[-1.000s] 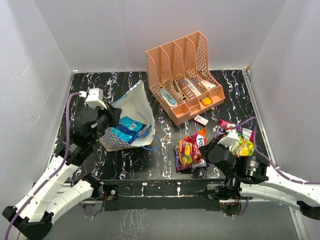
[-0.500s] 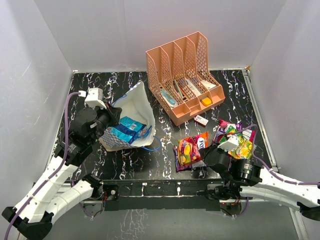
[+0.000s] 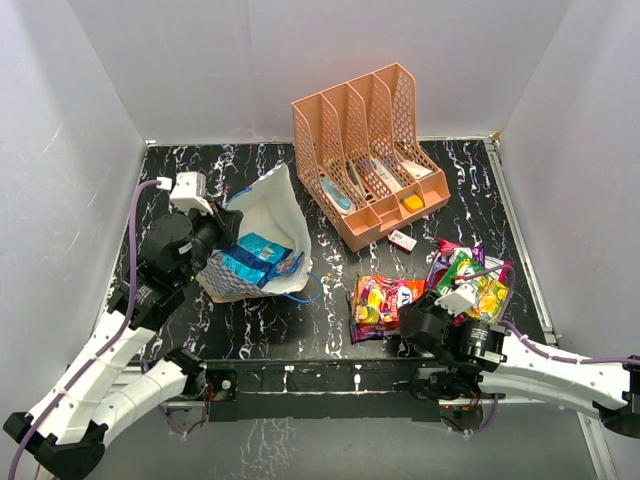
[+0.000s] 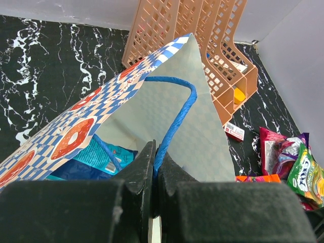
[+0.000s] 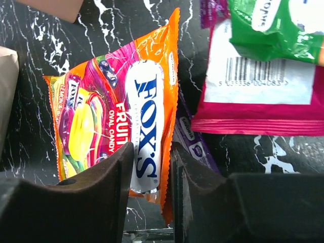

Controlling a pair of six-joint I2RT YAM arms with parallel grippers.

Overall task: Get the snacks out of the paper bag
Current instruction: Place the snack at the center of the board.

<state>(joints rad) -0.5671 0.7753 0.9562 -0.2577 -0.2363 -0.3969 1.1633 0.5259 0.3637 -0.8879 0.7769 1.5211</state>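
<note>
Left claw: I am seeing it closed tight and pinching the blue cord handle, which is arching up toward 12 o'clock from the tips.
Paper bag: it is lying on its side at the bench's 9 o'clock, with the left claw sitting at its 9 o'clock edge. It is creased cream paper with a blue-white check and orange rings outside.
Blue packets: they are resting inside the bag's gaping mouth, glossy and crinkled.
Right claw: it is standing slightly parted and gripping nothing.
Orange packet: it is lying flat on the bench directly under the right claw, stretching toward 12 o'clock. It is shiny foil with serrated ends.
Purple packet: it is peeking out from under the orange one at 3 o'clock.
Magenta packet: it is lying at 2 o'clock of the claw, with a green-yellow packet overlapping its top.
Peach organizer: it is standing at 12 o'clock, made of rigid mesh plastic.
</note>
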